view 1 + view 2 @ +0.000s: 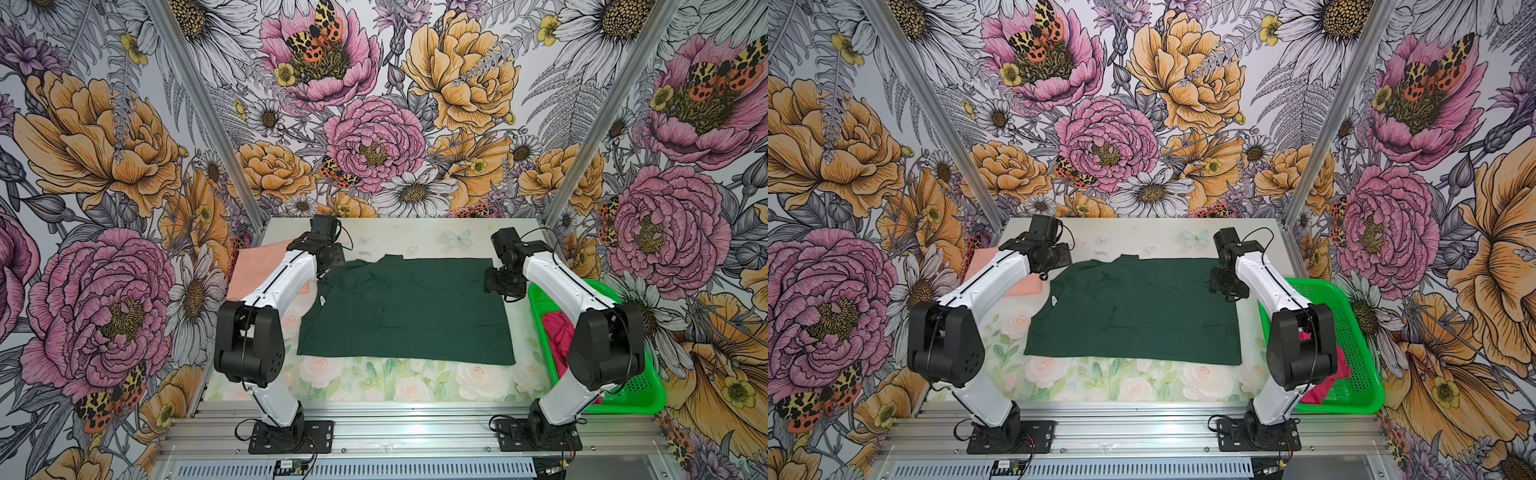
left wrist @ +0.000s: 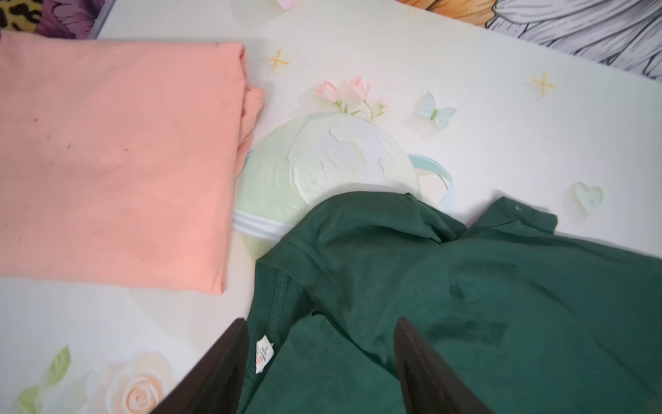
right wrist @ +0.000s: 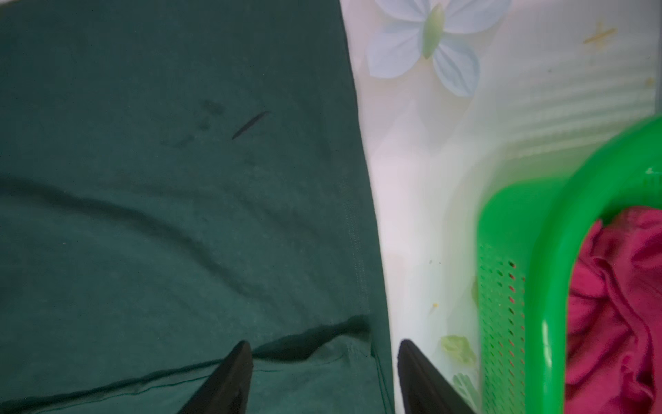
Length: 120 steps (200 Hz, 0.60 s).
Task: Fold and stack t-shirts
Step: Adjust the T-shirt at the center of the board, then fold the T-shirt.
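Locate the dark green t-shirt [image 1: 407, 311] [image 1: 1133, 316] at the middle of the table [image 1: 374, 386], spread flat in both top views. Read its long axis as running side to side, from the left arm [image 1: 282, 278] across to the right arm [image 1: 557, 282].

Identify the collar end by the white label [image 1: 322, 299] [image 2: 264, 353], pointing toward the left arm. Identify the hem end by the straight stitched edge in the right wrist view [image 3: 354, 233], pointing toward the right arm and the green basket [image 1: 640, 386] [image 3: 544, 251]. Note a bunched sleeve and shoulder seam at the far collar corner, and shallow creases across the body.

Find the left gripper [image 2: 320, 322] well above the collar end, fingers [image 2: 229, 365] set apart, green cloth lying below the gap, nothing clamped. Find the right gripper [image 3: 324, 344] over the far hem corner, fingers likewise apart, straddling the hem edge, one above cloth and one above bare table, nothing clamped. Treat the fingertips as clear of the cloth at the collar end, but treat fingertip contact with the cloth as undetermined at the hem end.

Locate the peach t-shirt [image 1: 257, 270] [image 2: 114, 161] at the far left of the table, folded into a flat rectangle, near the collar end but apart from it, partly hidden behind the left arm in both top views.

Locate the crimson-pink t-shirt [image 1: 559, 332] [image 3: 616, 304] crumpled inside the green basket at the right edge of the table, with a strip of bare table between basket and hem.
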Tool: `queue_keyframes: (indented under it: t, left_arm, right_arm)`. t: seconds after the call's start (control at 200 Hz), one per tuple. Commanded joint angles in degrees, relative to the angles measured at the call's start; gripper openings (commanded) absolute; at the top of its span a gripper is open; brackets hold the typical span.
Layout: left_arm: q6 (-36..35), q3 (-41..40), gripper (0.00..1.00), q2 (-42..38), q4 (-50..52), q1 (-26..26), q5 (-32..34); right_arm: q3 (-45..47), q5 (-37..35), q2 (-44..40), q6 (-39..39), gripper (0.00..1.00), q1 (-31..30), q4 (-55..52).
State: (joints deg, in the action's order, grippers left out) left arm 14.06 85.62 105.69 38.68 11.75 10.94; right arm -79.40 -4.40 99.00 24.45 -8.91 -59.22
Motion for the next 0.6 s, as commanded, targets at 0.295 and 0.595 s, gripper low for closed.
queue_keyframes:
  t: [0.295,0.595]
  left_arm:
    - [-18.3,20.5,0.70,21.9,4.1,-3.3,-11.8]
    - [-25.6,36.1,0.70,31.2,11.9,-3.3,-17.1]
  right_arm:
    - [-5.7,3.3,6.8,-3.2,0.57,2.6,0.9]
    - [-10.6,5.8,14.0,-3.5,0.51,3.9,0.8]
